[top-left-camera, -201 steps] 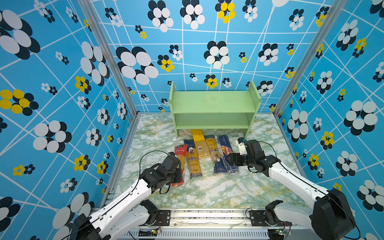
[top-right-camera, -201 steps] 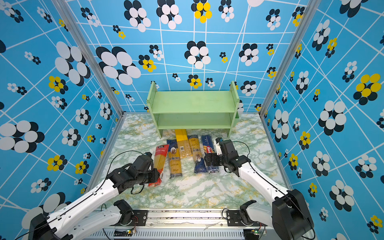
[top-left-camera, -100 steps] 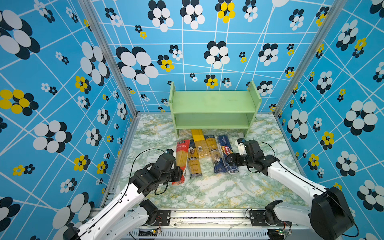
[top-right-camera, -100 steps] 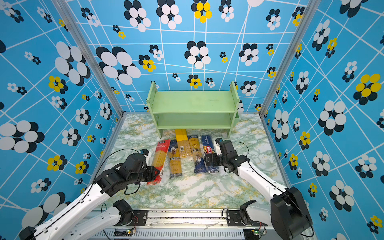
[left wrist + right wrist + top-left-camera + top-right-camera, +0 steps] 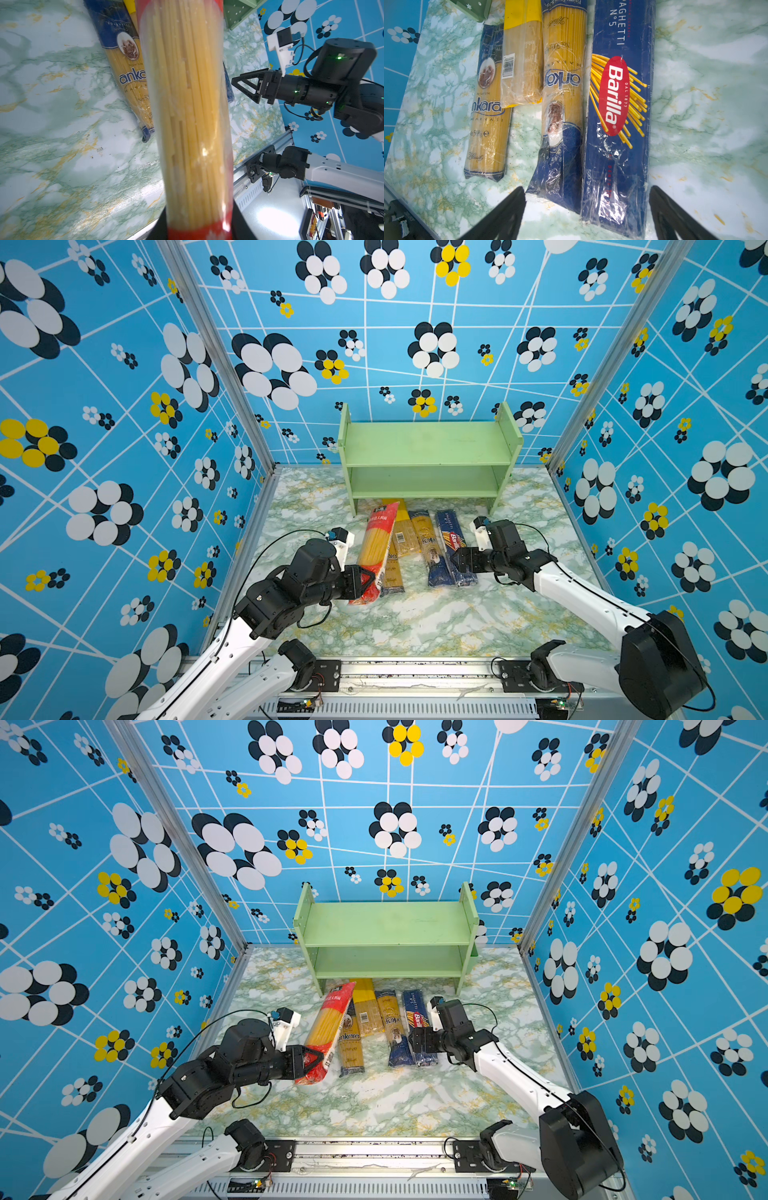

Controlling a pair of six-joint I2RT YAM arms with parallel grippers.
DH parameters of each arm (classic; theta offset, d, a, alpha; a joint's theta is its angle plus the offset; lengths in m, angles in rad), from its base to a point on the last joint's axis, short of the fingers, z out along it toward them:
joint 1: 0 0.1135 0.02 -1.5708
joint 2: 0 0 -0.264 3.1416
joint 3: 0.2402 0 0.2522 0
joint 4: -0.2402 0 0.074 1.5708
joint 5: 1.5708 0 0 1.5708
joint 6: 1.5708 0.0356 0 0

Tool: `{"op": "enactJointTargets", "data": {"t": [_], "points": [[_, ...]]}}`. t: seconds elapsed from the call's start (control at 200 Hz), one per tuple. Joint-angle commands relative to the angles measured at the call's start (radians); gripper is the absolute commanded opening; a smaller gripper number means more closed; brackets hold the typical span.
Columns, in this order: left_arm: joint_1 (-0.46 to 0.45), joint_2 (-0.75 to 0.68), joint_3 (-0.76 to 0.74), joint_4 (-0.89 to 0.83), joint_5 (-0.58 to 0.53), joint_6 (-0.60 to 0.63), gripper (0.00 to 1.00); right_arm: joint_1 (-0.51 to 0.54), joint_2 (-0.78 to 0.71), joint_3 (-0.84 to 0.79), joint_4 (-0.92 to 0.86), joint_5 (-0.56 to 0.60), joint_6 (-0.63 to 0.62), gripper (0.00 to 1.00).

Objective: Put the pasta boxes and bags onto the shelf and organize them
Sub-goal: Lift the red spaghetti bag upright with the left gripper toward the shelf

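My left gripper [image 5: 365, 580] [image 5: 313, 1063] [image 5: 199, 228] is shut on the near red end of the red-ended clear spaghetti bag [image 5: 376, 547] [image 5: 328, 1027] [image 5: 187, 104]. The bag is raised, with its far end pointing at the pale-green shelf [image 5: 428, 443] [image 5: 386, 923], whose two tiers are bare. On the marble lie two blue-and-yellow bags [image 5: 488, 116] [image 5: 562, 83], a yellow barcoded bag [image 5: 521, 62] and the dark blue Barilla box [image 5: 453, 543] [image 5: 616, 104]. My right gripper [image 5: 457, 562] [image 5: 413, 1042] [image 5: 588, 214] is open just above the near ends of the box and the bag beside it.
The packs lie side by side in front of the shelf's legs. Patterned blue walls close in the left, right and back. A metal rail [image 5: 415, 672] with both arm bases runs along the front edge.
The left gripper has lifted the red-ended bag off the table and swung its far end toward the shelf, over the neighbouring bag. The right arm has stayed still.
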Motion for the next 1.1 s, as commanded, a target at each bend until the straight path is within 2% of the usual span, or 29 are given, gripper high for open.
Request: {"op": "enactJointTargets", "data": {"t": [0.0, 0.175, 0.43, 0.945, 1.095], "points": [[0.008, -0.012, 0.133, 0.171, 0.051, 0.053, 0.00, 0.009, 0.018, 0.019, -0.012, 0.019, 0.003, 0.95], [0.011, 0.058, 0.273, 0.145, 0.029, 0.092, 0.00, 0.010, 0.017, 0.042, -0.058, 0.023, -0.003, 0.95], [0.031, 0.202, 0.420, 0.173, 0.068, 0.164, 0.00, 0.010, -0.027, 0.030, -0.071, 0.027, 0.001, 0.95], [0.174, 0.457, 0.733, 0.260, 0.136, 0.233, 0.00, 0.010, 0.009, 0.053, -0.076, 0.028, -0.028, 0.95], [0.203, 0.553, 0.834, 0.255, 0.112, 0.258, 0.00, 0.010, 0.018, 0.050, -0.059, 0.027, -0.029, 0.95]]}}
